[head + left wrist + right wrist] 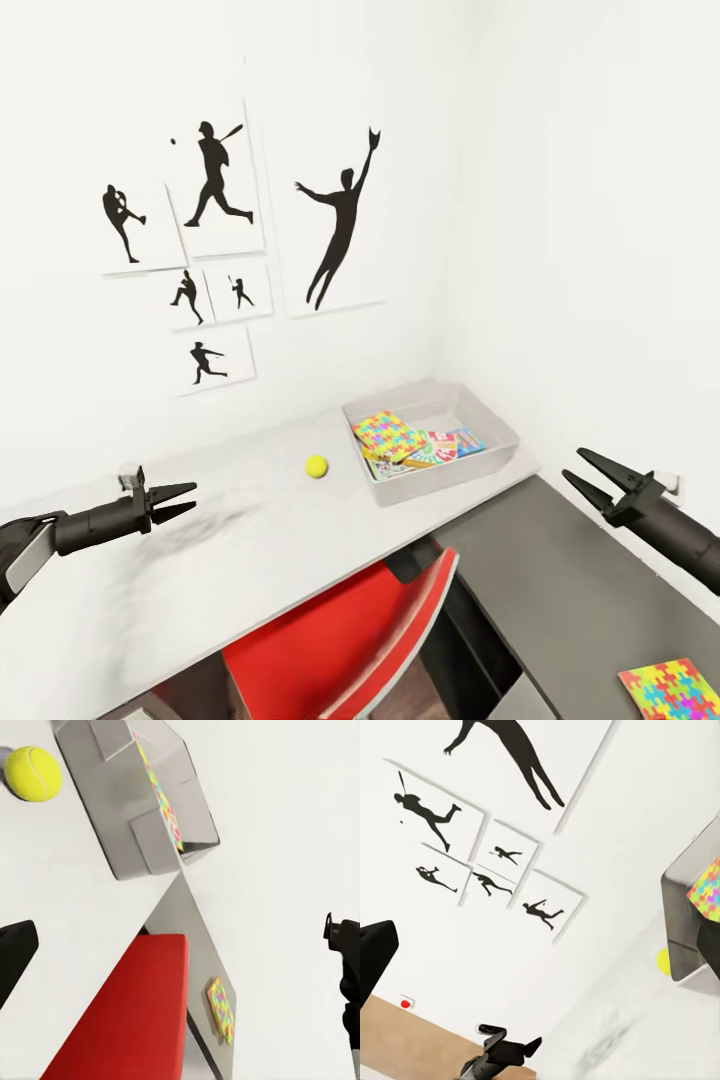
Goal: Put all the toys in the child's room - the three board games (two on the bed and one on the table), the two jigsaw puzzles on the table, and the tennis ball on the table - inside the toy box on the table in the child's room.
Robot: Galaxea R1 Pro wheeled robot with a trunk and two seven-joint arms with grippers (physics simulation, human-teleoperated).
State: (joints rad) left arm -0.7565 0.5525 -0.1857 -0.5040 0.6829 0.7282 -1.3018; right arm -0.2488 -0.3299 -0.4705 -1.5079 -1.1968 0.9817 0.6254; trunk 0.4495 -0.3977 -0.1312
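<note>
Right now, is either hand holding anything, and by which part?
Nothing is held. The left hand and right hand are both open and empty above the table. The tennis ball lies loose beside the toy box.

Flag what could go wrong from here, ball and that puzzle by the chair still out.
1. The tennis ball sits loose on the table; a nudge from the open left gripper could roll it off.
2. The toy box lies by the edge; a push may shift it.
3. The red chair stands near the jigsaw puzzle.
</note>
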